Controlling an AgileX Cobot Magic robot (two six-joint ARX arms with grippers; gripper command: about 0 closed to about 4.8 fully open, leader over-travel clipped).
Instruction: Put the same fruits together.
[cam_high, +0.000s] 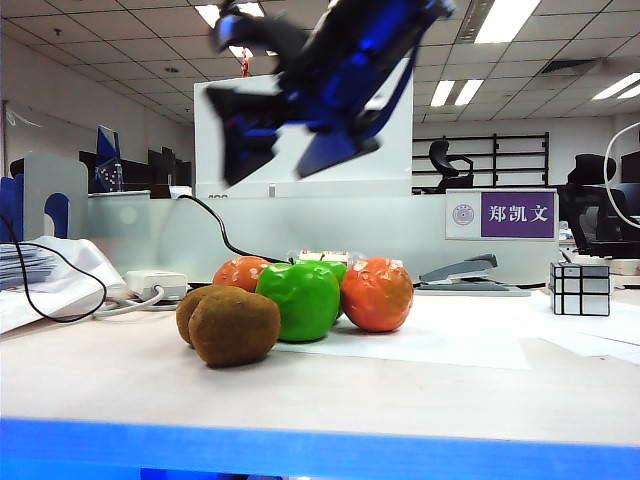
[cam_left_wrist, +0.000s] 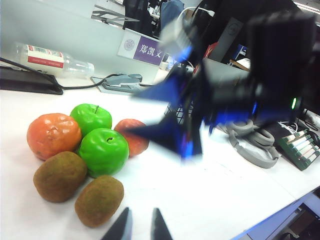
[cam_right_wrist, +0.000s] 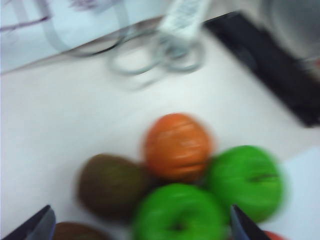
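Right gripper (cam_high: 275, 160): spread wide, empty, high above the fruits (cam_high: 300, 295).
Left gripper (cam_left_wrist: 140, 227): narrowly parted, empty.
Risk: tightly packed fruits may be scattered by fingers descending between neighbours.

A purple-and-white nameplate (cam_high: 501, 214) on the desk partition behind the table carries three white Chinese characters, 郑凯文, beside a round emblem. The lying plastic bottle (cam_left_wrist: 50, 60) has a red-banded label, its print too small to read.
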